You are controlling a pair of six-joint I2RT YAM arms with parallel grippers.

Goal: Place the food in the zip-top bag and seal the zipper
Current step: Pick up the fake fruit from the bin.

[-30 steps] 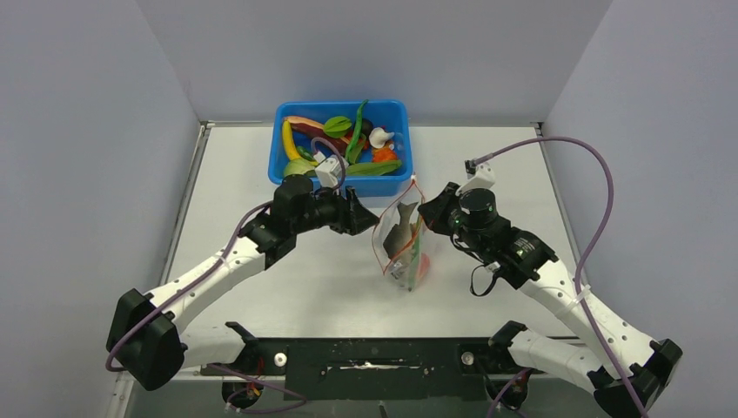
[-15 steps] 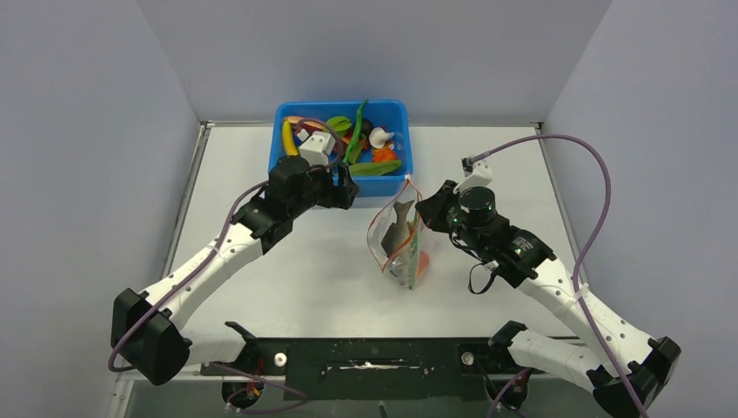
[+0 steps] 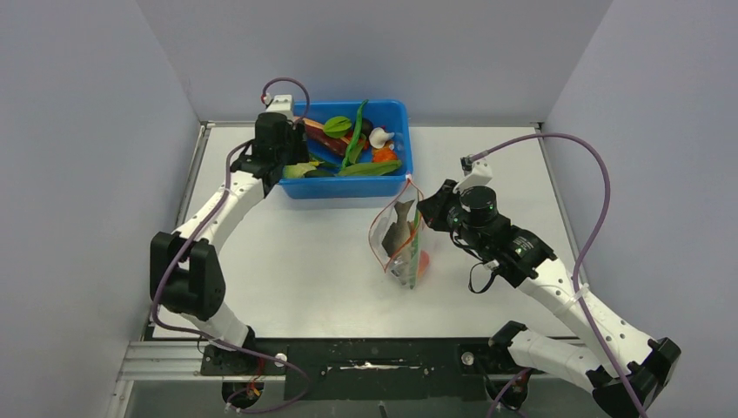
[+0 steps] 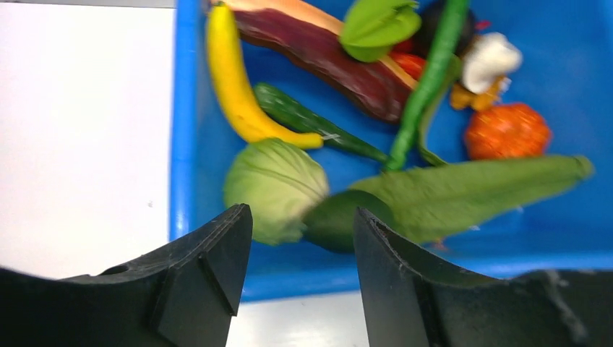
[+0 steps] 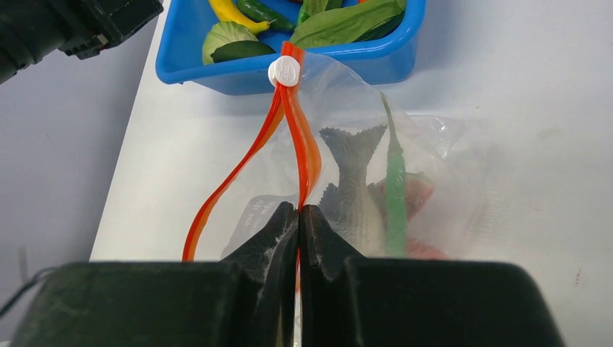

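The food lies mostly in a blue tub (image 3: 348, 187): a yellow banana (image 4: 235, 79), a pale green cabbage (image 4: 275, 188), a long green leaf (image 4: 477, 191), a green pod (image 4: 426, 79) and a red-orange fruit (image 4: 506, 130). My left gripper (image 4: 302, 238) hangs open above the tub's near left corner (image 3: 283, 170), with nothing between its fingers. The clear zip-top bag (image 5: 448, 195) stands upright right of centre (image 3: 400, 252), holding a grey fish (image 5: 350, 195), a green pod (image 5: 395, 188) and something red. Its mouth gapes. My right gripper (image 5: 298, 210) is shut on the red-orange zipper (image 5: 311, 155), below the white slider tab (image 5: 285, 71).
The tub's blue near wall (image 4: 311, 271) runs just under my left fingertips. Grey walls close in the table at left, right and back. The right arm's purple cable (image 3: 600, 200) loops over the right half of the table.
My left arm has swung away from the bag, back and left to the tub's left end, its jaws open. The right gripper and the bag have stayed put.
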